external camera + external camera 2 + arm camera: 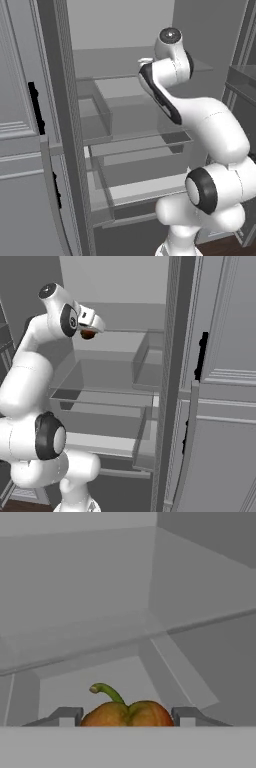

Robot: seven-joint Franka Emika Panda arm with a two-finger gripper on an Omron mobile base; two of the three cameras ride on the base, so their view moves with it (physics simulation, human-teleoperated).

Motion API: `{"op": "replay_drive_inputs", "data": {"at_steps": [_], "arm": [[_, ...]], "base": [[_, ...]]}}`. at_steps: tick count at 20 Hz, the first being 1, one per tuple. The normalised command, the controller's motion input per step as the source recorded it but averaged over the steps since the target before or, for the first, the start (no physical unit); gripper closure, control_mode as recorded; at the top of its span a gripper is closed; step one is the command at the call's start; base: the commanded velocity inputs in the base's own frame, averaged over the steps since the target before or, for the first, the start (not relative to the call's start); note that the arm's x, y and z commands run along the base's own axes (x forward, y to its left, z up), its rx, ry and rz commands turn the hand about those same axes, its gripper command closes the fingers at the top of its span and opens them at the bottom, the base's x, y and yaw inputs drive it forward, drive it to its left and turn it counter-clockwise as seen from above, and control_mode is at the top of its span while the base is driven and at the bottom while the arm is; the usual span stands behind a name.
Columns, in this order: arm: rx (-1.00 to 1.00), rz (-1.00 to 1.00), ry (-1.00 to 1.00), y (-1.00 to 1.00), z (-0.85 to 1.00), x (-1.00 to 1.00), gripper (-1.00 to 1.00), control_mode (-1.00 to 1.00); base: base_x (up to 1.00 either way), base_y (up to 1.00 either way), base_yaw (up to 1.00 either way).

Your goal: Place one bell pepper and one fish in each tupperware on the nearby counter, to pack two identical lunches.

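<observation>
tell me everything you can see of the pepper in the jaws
The pepper is small and round, red-orange with yellowish-brown patches near the top, two lobes meeting at a crease, and a curved green stem that bends to one side. It looks smooth and slightly glossy. It sits between the two fingertips of the gripper, held off the fridge shelves, stem end facing the hand camera. In the right base view it shows as a dark red-brown ball under the hand, inside the open fridge. Its lower part is hidden.

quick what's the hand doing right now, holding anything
Hand: shut on the bell pepper, which sits between its two fingertips inside the fridge.
</observation>
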Motion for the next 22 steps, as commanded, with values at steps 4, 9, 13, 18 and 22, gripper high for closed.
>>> {"op": "replay_drive_inputs", "data": {"at_steps": [4,9,13,18,22], "arm": [[-0.01,-0.02,-0.01,-0.05,0.00,-1.00,1.00,-1.00],[0.00,-0.01,-0.11,-0.06,0.00,-1.00,1.00,-1.00],[0.00,0.00,-0.07,-0.09,-0.02,-1.00,1.00,-1.00],[0.00,0.00,0.00,0.00,-0.15,-1.00,1.00,-1.00],[0.00,0.00,0.00,0.00,-0.01,-0.94,1.00,-1.00]], "base": [[0.00,0.00,0.00],[0.00,0.00,0.00],[0.00,0.00,0.00],[0.00,0.00,0.00],[0.00,0.00,0.00]]}}
